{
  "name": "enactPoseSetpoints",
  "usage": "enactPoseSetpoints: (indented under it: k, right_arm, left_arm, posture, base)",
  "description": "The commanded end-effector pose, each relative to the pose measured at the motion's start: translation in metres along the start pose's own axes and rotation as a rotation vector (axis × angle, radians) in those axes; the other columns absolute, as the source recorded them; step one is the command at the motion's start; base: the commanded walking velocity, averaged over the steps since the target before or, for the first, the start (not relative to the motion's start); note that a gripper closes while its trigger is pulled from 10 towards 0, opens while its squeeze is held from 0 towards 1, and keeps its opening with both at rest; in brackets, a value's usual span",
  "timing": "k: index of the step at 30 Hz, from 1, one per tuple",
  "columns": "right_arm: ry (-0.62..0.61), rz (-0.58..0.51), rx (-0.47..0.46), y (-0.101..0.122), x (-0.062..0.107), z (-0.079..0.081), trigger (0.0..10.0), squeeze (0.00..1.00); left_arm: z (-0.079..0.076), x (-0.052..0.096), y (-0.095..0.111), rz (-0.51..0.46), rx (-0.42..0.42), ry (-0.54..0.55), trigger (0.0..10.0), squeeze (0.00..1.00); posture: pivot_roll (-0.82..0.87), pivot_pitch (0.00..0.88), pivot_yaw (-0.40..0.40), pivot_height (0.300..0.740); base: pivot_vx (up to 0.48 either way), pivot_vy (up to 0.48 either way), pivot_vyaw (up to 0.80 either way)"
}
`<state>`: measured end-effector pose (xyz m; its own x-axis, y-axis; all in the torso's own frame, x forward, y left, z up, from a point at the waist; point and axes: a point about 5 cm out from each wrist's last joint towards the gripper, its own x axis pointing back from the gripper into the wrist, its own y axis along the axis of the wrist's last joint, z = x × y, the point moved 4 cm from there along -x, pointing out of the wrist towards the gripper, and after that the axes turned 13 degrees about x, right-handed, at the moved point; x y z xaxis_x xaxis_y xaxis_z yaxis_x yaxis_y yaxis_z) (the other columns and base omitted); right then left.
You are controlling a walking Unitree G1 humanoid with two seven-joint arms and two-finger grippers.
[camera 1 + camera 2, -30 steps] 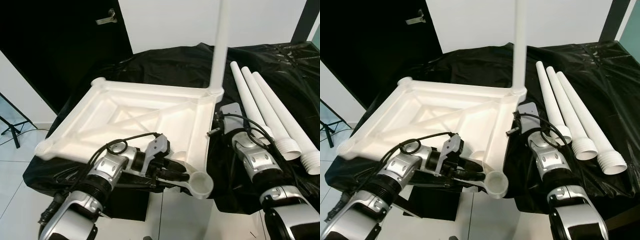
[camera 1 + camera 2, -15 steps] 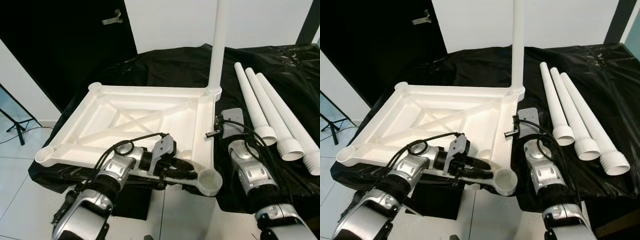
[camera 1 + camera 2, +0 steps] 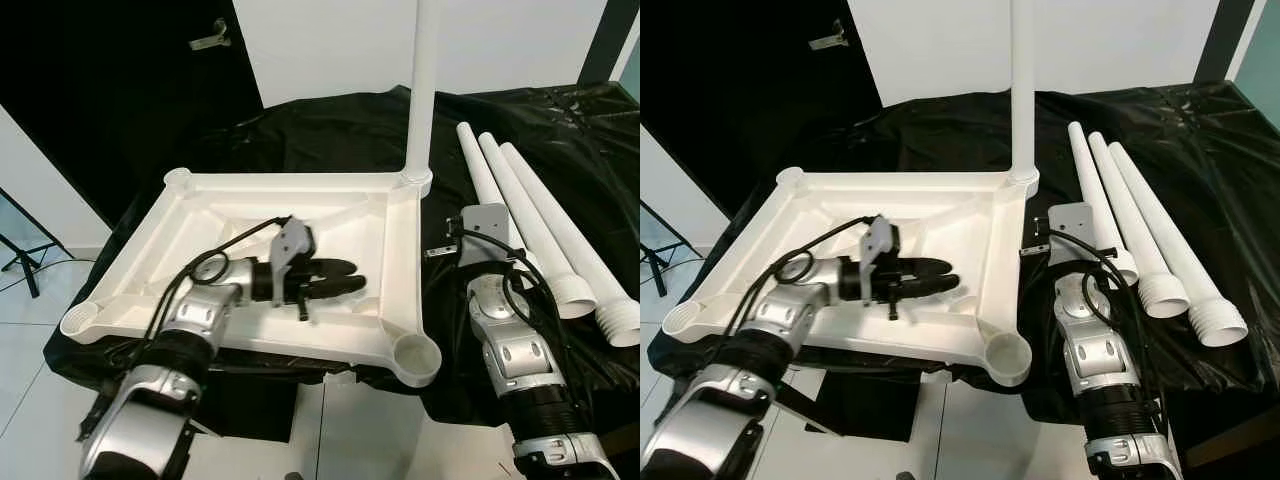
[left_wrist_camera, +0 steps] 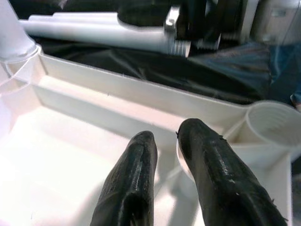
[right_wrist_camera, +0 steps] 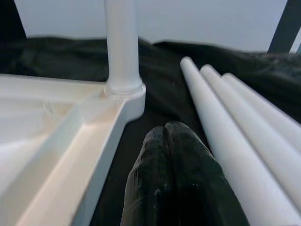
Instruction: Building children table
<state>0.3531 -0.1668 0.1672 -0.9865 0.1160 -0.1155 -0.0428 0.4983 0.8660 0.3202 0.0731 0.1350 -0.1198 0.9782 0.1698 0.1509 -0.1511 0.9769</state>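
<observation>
Left gripper (image 3: 345, 277) slightly parted, empty, over upturned tabletop (image 3: 150, 250), right gripper (image 5: 176, 141) closed, empty, between tabletop and three loose legs (image 3: 540, 215), one leg (image 3: 422, 90) upright in far corner

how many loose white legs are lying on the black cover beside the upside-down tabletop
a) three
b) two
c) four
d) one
a) three loose legs lie side by side on the black cover, on the robot's right of the tabletop, whose far right corner holds one upright leg.
</observation>
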Motion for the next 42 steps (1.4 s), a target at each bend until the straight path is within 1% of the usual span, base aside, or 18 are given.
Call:
enactPoseSetpoints:
  k: [1, 4, 11, 13, 15, 21, 23, 26, 31, 32, 33, 34, 36, 37, 38, 39, 40, 42]
  right_arm:
    - [-0.017, 0.008, -0.019, 0.003, 0.004, -0.005, 10.0, 0.00]
    - [-0.018, 0.012, -0.020, 0.005, 0.007, -0.008, 10.0, 0.00]
    - [-0.024, 0.055, -0.030, -0.004, 0.010, -0.011, 10.0, 0.00]
    - [-0.025, 0.060, -0.032, -0.005, 0.010, -0.012, 10.0, 0.00]
    - [-0.027, 0.069, -0.036, -0.007, 0.008, -0.014, 10.0, 0.00]
    - [-0.032, 0.082, -0.048, -0.007, 0.007, -0.018, 10.0, 0.00]
    - [-0.036, 0.086, -0.051, -0.007, 0.006, -0.020, 10.0, 0.00]
    - [-0.039, 0.089, -0.054, -0.008, 0.006, -0.021, 10.0, 0.00]
    - [-0.039, 0.089, -0.061, -0.006, 0.006, -0.020, 10.0, 0.00]
    - [-0.040, 0.089, -0.062, -0.006, 0.006, -0.020, 10.0, 0.00]
    - [-0.040, 0.089, -0.062, -0.006, 0.006, -0.020, 10.0, 0.00]
    - [-0.041, 0.089, -0.063, -0.005, 0.006, -0.020, 10.0, 0.00]
    - [-0.042, 0.089, -0.064, -0.005, 0.006, -0.021, 10.0, 0.00]
    - [-0.043, 0.090, -0.066, -0.005, 0.006, -0.021, 10.0, 0.00]
    - [-0.043, 0.090, -0.066, -0.005, 0.006, -0.021, 10.0, 0.00]
    - [-0.043, 0.090, -0.067, -0.004, 0.005, -0.021, 10.0, 0.00]
    - [-0.042, 0.090, -0.069, -0.004, 0.005, -0.021, 10.0, 0.00]
    - [-0.042, 0.089, -0.070, -0.004, 0.005, -0.021, 10.0, 0.00]
  left_arm:
    - [-0.019, 0.011, -0.007, 0.049, -0.013, -0.159, 10.0, 0.00]
    - [-0.025, 0.015, -0.008, 0.045, -0.010, -0.166, 10.0, 0.00]
    - [-0.041, 0.024, -0.005, 0.015, -0.003, -0.214, 10.0, 0.00]
    - [-0.044, 0.025, -0.009, 0.040, -0.012, -0.231, 10.0, 0.00]
    - [-0.052, 0.027, -0.024, 0.136, -0.035, -0.267, 10.0, 0.00]
    - [-0.057, 0.031, -0.037, 0.228, -0.035, -0.292, 10.0, 0.00]
    - [-0.058, 0.034, -0.051, 0.324, -0.053, -0.296, 10.0, 0.00]
    - [-0.058, 0.033, -0.057, 0.358, -0.061, -0.292, 10.0, 0.00]
    - [-0.058, 0.031, -0.058, 0.364, -0.059, -0.296, 10.0, 0.00]
    - [-0.059, 0.032, -0.059, 0.368, -0.056, -0.299, 10.0, 0.06]
    - [-0.059, 0.032, -0.059, 0.368, -0.056, -0.299, 10.0, 0.06]
    - [-0.058, 0.032, -0.061, 0.374, -0.053, -0.297, 10.0, 0.18]
    - [-0.058, 0.033, -0.063, 0.386, -0.053, -0.297, 10.0, 0.18]
    - [-0.058, 0.033, -0.065, 0.400, -0.053, -0.300, 10.0, 0.46]
    - [-0.058, 0.033, -0.065, 0.400, -0.053, -0.300, 10.0, 0.46]
    - [-0.058, 0.034, -0.066, 0.407, -0.052, -0.303, 10.0, 0.75]
    - [-0.058, 0.035, -0.064, 0.397, -0.044, -0.304, 10.0, 0.92]
    - [-0.058, 0.036, -0.062, 0.388, -0.038, -0.304, 10.0, 0.92]
  posture:
    - [-0.16, 0.000, 0.134, 0.740]
    - [-0.16, 0.000, 0.130, 0.740]
    - [-0.15, 0.000, 0.124, 0.740]
    - [-0.15, 0.000, 0.123, 0.740]
    - [-0.15, 0.000, 0.123, 0.740]
    - [-0.15, 0.000, 0.123, 0.740]
    - [-0.15, 0.000, 0.124, 0.740]
    - [-0.16, 0.000, 0.126, 0.740]
    - [-0.16, 0.000, 0.125, 0.740]
    - [-0.16, 0.000, 0.125, 0.740]
    - [-0.16, 0.000, 0.125, 0.740]
    - [-0.16, 0.000, 0.125, 0.740]
    - [-0.16, 0.000, 0.125, 0.740]
    - [-0.16, 0.000, 0.123, 0.740]
    - [-0.16, 0.000, 0.123, 0.740]
    - [-0.16, 0.000, 0.123, 0.740]
    - [-0.16, 0.000, 0.122, 0.740]
    - [-0.16, 0.000, 0.122, 0.740]
  base:
    - [0.000, 0.000, 0.00]
    - [0.000, 0.000, 0.00]
    - [0.000, 0.000, 0.00]
    - [0.000, 0.000, 0.00]
    - [0.000, 0.000, 0.00]
    - [0.000, 0.000, 0.00]
    - [0.000, 0.000, 0.00]
    - [0.000, 0.000, 0.00]
    - [0.000, 0.000, 0.00]
    - [0.000, 0.000, 0.00]
    - [0.000, 0.000, 0.00]
    - [0.000, 0.000, 0.00]
    - [0.000, 0.000, 0.00]
    - [0.000, 0.000, 0.00]
    - [0.000, 0.000, 0.00]
    - [0.000, 0.000, 0.00]
    - [0.000, 0.000, 0.00]
    - [0.000, 0.000, 0.00]
